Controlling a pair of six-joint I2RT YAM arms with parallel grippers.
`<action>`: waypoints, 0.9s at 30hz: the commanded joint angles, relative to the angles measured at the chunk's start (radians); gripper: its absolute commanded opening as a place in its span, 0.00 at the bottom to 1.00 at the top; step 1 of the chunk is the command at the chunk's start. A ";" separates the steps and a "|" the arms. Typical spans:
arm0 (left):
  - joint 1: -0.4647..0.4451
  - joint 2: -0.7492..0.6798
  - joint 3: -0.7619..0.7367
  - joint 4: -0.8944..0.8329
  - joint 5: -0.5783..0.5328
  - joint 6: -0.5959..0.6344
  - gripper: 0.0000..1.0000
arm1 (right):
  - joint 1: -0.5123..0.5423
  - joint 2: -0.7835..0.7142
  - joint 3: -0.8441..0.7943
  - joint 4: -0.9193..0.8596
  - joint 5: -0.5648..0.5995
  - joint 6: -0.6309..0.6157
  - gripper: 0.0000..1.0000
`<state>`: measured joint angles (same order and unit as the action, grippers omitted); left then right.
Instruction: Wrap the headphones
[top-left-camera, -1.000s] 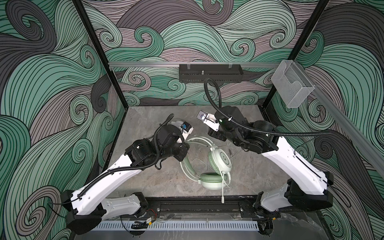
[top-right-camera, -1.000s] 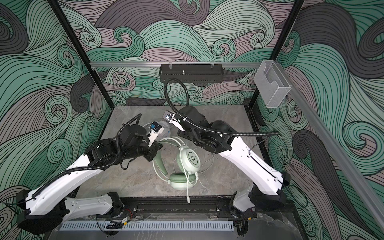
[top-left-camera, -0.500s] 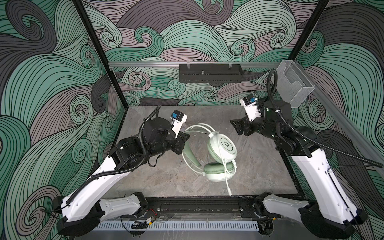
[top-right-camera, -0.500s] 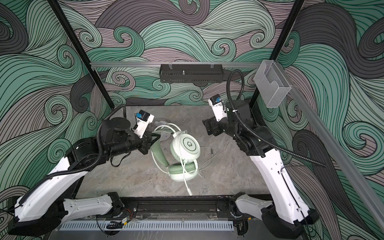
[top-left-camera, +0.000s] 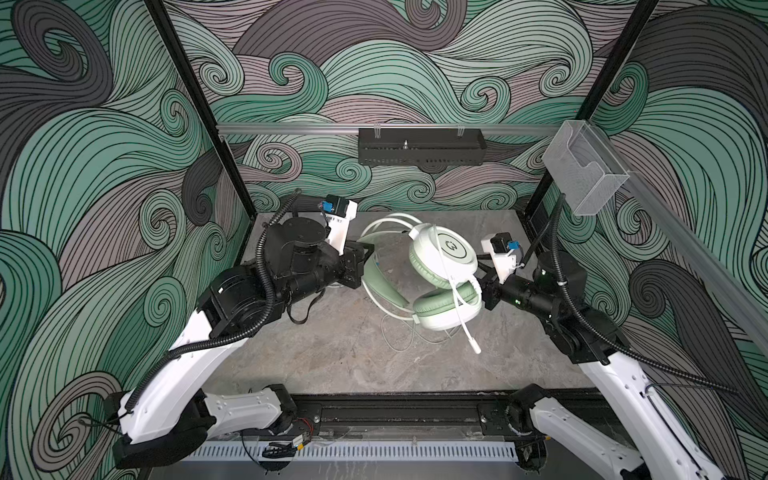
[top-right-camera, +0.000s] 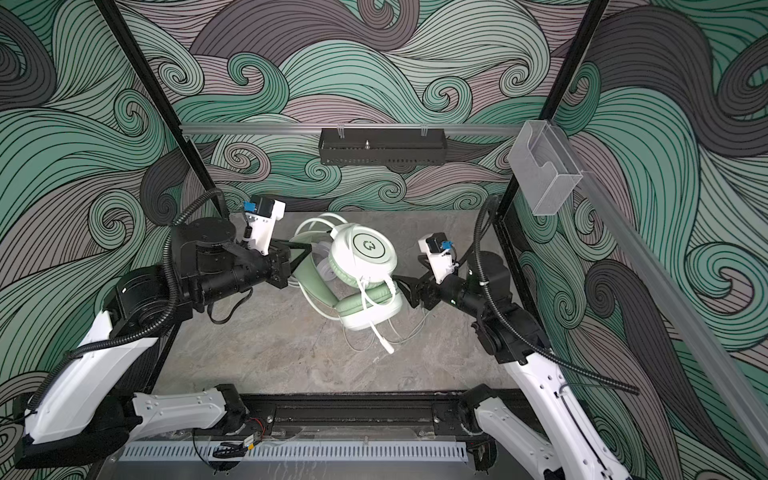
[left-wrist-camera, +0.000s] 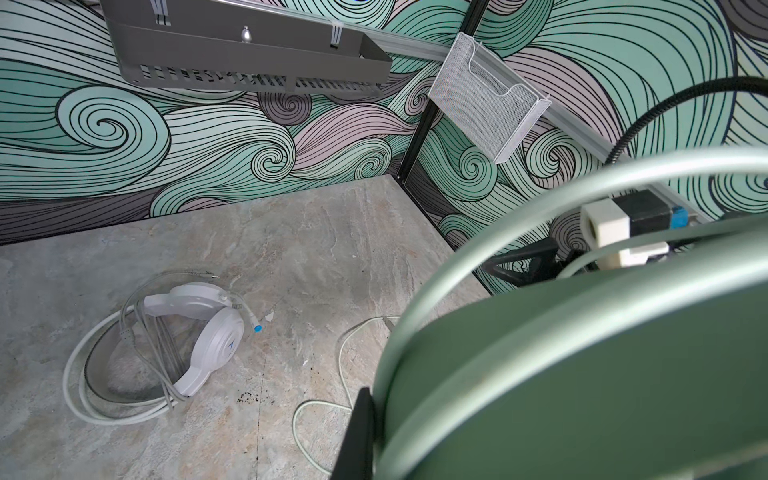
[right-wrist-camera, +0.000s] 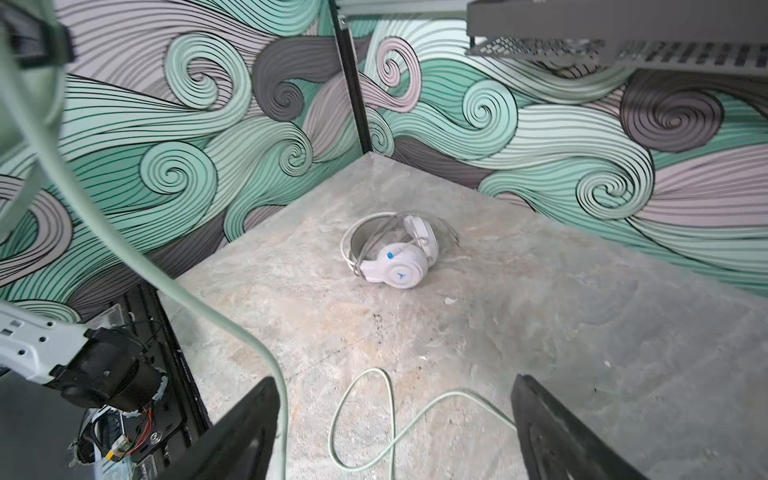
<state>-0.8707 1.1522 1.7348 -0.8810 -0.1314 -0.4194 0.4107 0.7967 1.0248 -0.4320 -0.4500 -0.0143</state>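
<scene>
The left gripper (top-left-camera: 366, 261) pinches the headband of the mint headphones (top-left-camera: 443, 254) at their 9 o'clock, raised above the tabletop (top-left-camera: 332, 361). The right gripper (top-right-camera: 405, 289), spread wide, sits at their 4 o'clock. The white headphones (left-wrist-camera: 199, 332) lie on the tabletop, toward the back left.

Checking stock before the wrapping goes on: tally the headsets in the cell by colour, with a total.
Pale mint green over-ear wired headset: 1
White over-ear wired headset: 1
Total: 2
</scene>
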 joint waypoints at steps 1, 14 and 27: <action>0.010 -0.009 0.036 0.083 -0.002 -0.075 0.00 | -0.003 -0.030 -0.046 0.123 -0.151 0.038 0.88; 0.010 0.000 0.042 0.104 0.021 -0.096 0.00 | 0.034 -0.017 -0.163 0.269 -0.267 0.134 0.88; 0.010 0.004 0.020 0.141 0.031 -0.107 0.00 | 0.084 0.056 -0.167 0.252 -0.254 0.085 0.43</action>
<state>-0.8707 1.1633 1.7340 -0.8371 -0.1188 -0.4789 0.4900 0.8608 0.8661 -0.1837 -0.7067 0.0902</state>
